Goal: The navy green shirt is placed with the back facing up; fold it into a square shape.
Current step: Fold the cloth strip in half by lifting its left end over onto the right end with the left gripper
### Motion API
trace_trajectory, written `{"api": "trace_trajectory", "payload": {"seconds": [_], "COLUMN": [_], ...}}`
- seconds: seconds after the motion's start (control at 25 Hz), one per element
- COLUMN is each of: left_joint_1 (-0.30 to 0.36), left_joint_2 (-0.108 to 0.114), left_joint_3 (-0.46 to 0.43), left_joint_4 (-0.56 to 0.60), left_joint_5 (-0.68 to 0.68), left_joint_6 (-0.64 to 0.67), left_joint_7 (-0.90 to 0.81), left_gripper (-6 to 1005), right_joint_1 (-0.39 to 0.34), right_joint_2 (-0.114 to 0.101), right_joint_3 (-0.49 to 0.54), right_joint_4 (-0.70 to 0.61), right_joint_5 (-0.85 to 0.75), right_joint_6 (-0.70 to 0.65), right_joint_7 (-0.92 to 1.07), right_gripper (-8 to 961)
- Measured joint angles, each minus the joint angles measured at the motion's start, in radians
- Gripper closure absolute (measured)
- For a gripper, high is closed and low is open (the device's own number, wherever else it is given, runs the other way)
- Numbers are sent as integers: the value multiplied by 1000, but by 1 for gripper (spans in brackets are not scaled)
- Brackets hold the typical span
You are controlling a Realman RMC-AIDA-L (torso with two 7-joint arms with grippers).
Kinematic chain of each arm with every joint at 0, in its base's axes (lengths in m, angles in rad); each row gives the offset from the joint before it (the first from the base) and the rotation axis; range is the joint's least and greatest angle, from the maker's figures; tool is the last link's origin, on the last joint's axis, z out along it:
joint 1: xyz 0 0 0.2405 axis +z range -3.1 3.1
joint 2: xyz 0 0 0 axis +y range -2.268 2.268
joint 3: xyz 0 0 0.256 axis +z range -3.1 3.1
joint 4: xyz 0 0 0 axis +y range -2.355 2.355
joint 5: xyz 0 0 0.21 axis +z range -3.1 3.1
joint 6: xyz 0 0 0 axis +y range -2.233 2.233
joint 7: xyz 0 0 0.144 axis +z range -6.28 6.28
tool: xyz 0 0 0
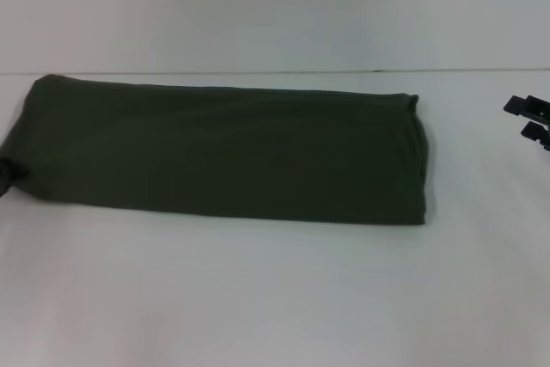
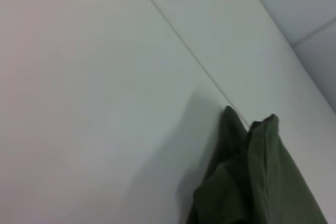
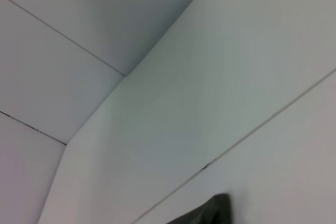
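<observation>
The navy green shirt (image 1: 228, 156) lies on the white table as a long, folded band running left to right, plain side up. Its left end bunches up toward my left gripper (image 1: 5, 176), which shows only as a dark shape at the picture's left edge, right against the cloth. In the left wrist view that bunched end of the shirt (image 2: 257, 182) rises in creased folds. My right gripper (image 1: 526, 118) hovers open off the shirt's right end, well apart from it. A small dark corner of the shirt (image 3: 210, 211) shows in the right wrist view.
The white table (image 1: 275, 298) stretches wide in front of the shirt. A thin seam (image 1: 258, 71) marks its back edge against the pale wall.
</observation>
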Motion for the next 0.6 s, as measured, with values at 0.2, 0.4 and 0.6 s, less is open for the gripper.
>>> {"api": "trace_trajectory", "payload": {"seconds": [0.2, 0.4, 0.6], "left_joint_1": [9, -12, -89], "left_joint_2": [-5, -17, -17], "left_joint_3": [-8, -7, 0], "left_joint_4": [32, 116, 186], "left_joint_5": [-1, -5, -18], "left_joint_6": [30, 157, 321], "left_joint_7": [12, -1, -39], "left_gripper": [992, 991, 987], "right_joint_1": [7, 7, 6], "right_joint_2": [2, 1, 1], "right_joint_3": [-3, -7, -7], "right_joint_4": [1, 1, 3], "right_joint_5": [-4, -5, -5], "right_joint_6": [16, 17, 17], "right_joint_7": [0, 0, -6], "right_gripper": [239, 239, 238]}}
